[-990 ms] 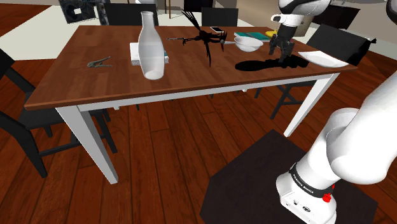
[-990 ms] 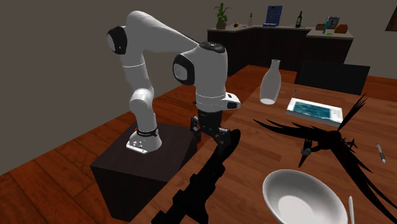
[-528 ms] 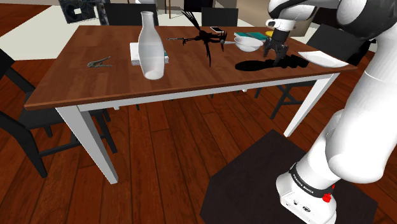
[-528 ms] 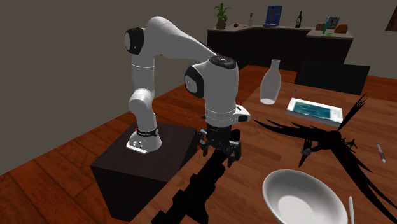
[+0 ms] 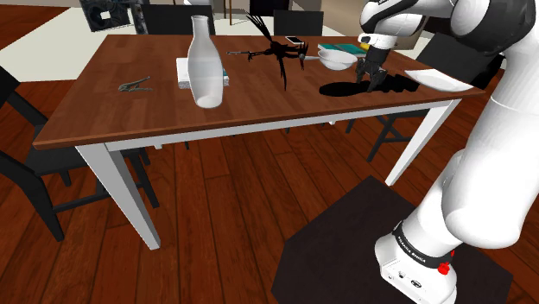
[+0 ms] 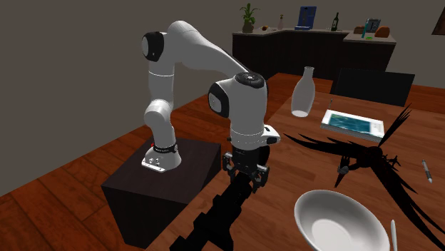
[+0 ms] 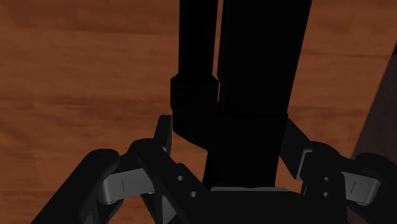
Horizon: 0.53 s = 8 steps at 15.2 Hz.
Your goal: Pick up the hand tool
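My hand (image 5: pixel 371 78) is hanging open and empty near the white bowl (image 5: pixel 337 59). The hand tool (image 5: pixel 135 85) is lying at the table's (image 5: pixel 259 108) far end, so I am risking clipping the carafe (image 5: pixel 204 65) while crossing.

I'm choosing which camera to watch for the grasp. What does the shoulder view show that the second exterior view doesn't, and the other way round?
Shoulder view's extras: the hand tool lying at that view's left, and the table's white legs. Second exterior view's extras: the back counter with a potted plant. Shared: the pincer, the white bottle and the white bowl.
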### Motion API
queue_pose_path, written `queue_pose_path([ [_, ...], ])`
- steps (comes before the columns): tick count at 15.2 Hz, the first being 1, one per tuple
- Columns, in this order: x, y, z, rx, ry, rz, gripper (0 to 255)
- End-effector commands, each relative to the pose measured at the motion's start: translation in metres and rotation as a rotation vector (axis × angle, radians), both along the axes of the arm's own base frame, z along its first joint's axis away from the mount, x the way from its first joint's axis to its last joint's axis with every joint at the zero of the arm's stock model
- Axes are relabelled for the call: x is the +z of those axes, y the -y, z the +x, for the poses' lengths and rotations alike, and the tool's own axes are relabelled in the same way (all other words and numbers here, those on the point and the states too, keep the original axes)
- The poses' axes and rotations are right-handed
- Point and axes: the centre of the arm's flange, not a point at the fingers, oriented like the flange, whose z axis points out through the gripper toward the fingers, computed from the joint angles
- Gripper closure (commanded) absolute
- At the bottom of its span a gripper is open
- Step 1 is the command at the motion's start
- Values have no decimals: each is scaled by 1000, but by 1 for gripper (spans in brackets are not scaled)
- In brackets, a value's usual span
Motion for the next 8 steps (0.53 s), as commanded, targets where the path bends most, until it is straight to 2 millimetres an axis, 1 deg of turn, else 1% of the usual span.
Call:
queue_pose_path([
  [1, -1, 0, 0, 0, 0, 0, 255],
  [7, -1, 0, 0, 0, 0, 0, 255],
  [8, 4, 0, -1, 0, 0, 0, 255],
])
